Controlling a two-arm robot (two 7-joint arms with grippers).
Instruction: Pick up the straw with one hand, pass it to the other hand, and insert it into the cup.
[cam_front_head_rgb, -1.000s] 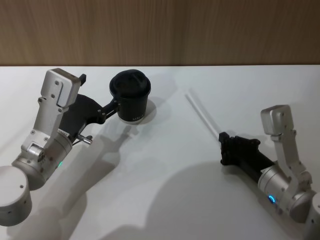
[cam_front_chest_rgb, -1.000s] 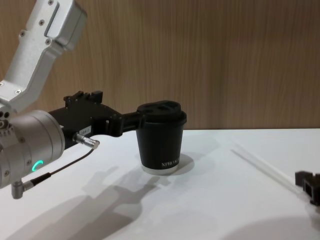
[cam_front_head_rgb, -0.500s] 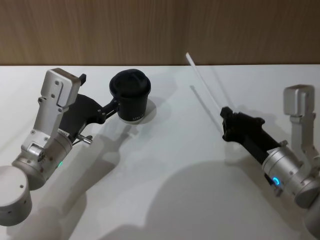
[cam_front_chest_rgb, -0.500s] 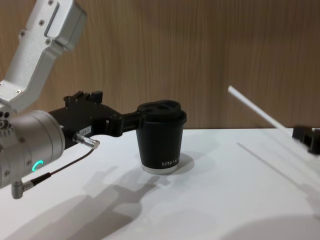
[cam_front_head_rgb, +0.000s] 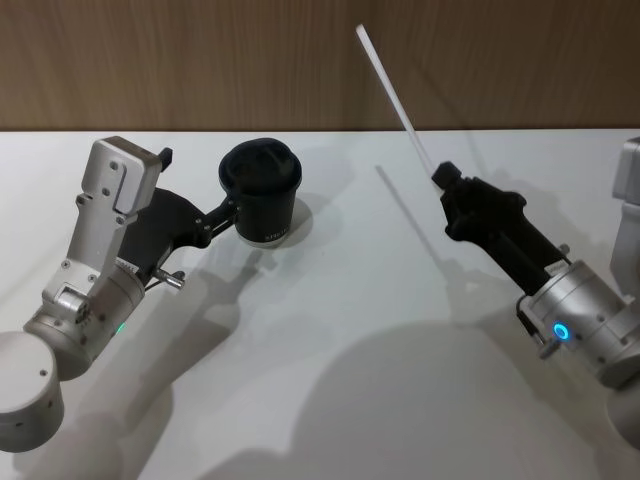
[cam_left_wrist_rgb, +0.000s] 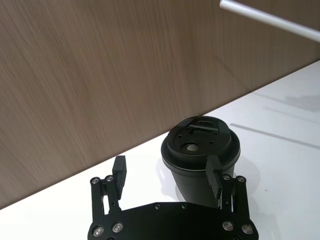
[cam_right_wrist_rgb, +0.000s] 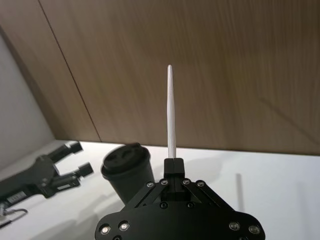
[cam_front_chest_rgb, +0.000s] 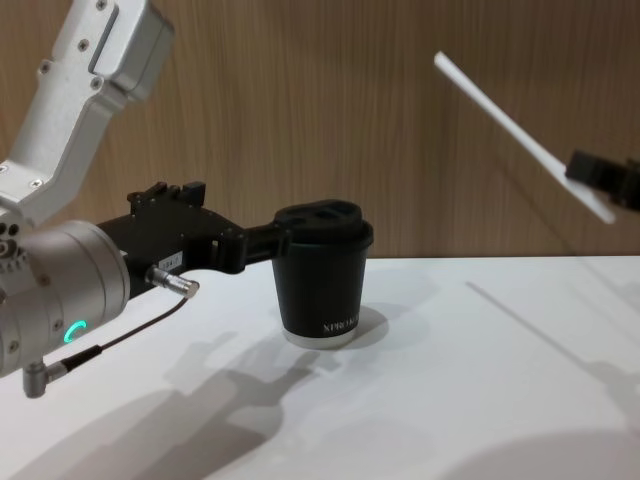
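Head view's upper right: the right gripper (cam_front_head_rgb: 440, 177) is pinching the straw (cam_front_head_rgb: 392, 88) near its lower end. Its jaws are closed on it, and it is tilting the straw up clear of the table (cam_front_head_rgb: 330, 330), likely readying the handover. Left of centre, the left gripper (cam_left_wrist_rgb: 166, 169) is resting with jaws spread wide, both fingers just short of the cup (cam_front_head_rgb: 262, 195).

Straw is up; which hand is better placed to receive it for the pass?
Left. The left hand is open and empty beside the cup; the right hand is shut on the straw, held aloft.
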